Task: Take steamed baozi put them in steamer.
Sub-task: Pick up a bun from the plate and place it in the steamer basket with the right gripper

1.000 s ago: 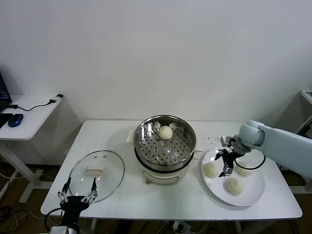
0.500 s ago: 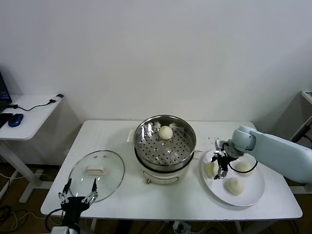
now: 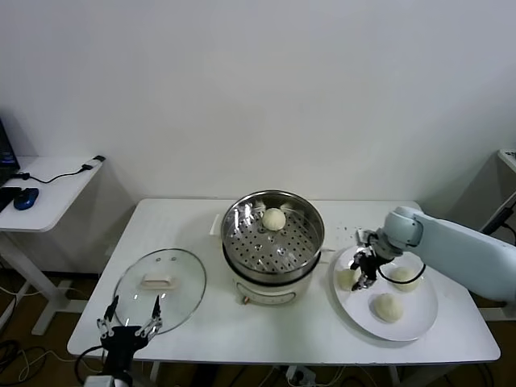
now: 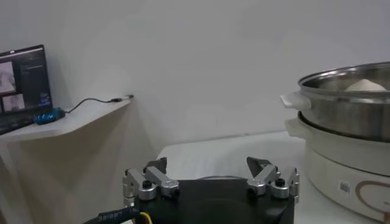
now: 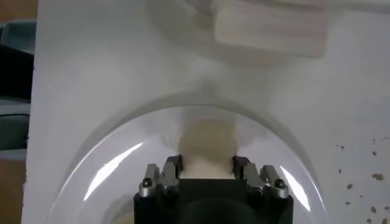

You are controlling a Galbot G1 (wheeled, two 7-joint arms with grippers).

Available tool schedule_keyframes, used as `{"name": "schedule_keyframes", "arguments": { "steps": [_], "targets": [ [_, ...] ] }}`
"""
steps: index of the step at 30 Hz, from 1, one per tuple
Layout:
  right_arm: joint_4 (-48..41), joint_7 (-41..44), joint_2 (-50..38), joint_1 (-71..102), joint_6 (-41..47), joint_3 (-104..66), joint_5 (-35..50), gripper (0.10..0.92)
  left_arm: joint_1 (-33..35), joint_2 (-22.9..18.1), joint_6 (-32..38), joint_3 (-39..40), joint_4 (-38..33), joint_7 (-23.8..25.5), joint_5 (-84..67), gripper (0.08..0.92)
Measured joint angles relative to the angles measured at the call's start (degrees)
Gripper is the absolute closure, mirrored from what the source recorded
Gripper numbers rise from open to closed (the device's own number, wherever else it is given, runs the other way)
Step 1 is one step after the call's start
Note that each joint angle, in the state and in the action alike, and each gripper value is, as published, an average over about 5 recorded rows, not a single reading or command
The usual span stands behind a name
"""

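Reaching over the left part of the white plate (image 3: 415, 326), the right gripper (image 3: 360, 276) sits low at the bun nearest the steamer. Right wrist view: the fingers (image 5: 171, 170) stand apart on either side of this baozi (image 5: 207, 148), close to its flanks; contact cannot be confirmed, and the bun rests on the plate (image 5: 109, 167), not lifted.

Buns counted in head view:
- one baozi (image 3: 274, 218) inside the steamer (image 3: 272, 242), toward the back of the perforated floor;
- one (image 3: 348, 278) on the plate at the gripper;
- one (image 3: 403, 276) on the plate's far side, partly behind the arm;
- one (image 3: 387, 306) near the plate's middle, apart from the other two.

Steamer: shiny steel basket on a white pot base, centre of the white table (image 3: 201, 330). Plate lies just right of it, close but not touching as far as can be seen.

Glass lid (image 3: 160, 288) with white handle lies flat on the table left of the steamer.

Left gripper (image 3: 129, 322) is parked above the table's front-left edge, just in front of the lid. Left wrist view: its fingers (image 4: 152, 179) are spread wide with nothing between them; steamer wall (image 4: 347, 106) visible off to one side.

Side desk (image 3: 44, 193) with a mouse and cable stands left of the table.
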State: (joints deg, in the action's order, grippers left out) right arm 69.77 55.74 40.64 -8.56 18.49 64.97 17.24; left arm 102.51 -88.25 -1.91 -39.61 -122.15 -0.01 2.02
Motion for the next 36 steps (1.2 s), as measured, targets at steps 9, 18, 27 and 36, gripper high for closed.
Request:
{"name": "schedule_keyframes", "arguments": {
  "steps": [9,18,27,36],
  "targets": [
    [2.3,2.3,-2.4,-14.7,-1.9,9.7,6.7,0.466,0.5,0.3,0.0,0.5,-0.7,0.0,0.0,0.177],
    [1.2,3.5,2.6,-34.6,-2.4,22.4,19.1,0.465,1.0,0.2,0.2,1.1,-1.4,0.1,-0.1,0.177],
    [-1.2,1.1,14.4,-40.3,0.4,24.6,28.7,0.465,2.0,0.4,0.7,1.7,-2.4,0.5,-0.2,0.177],
    [-5.5,-2.2,27.3,-38.1,3.0,24.9,32.7,0.465,2.4,0.5,1.2,1.3,-2.6,0.5,-0.5,0.177]
  ]
}}
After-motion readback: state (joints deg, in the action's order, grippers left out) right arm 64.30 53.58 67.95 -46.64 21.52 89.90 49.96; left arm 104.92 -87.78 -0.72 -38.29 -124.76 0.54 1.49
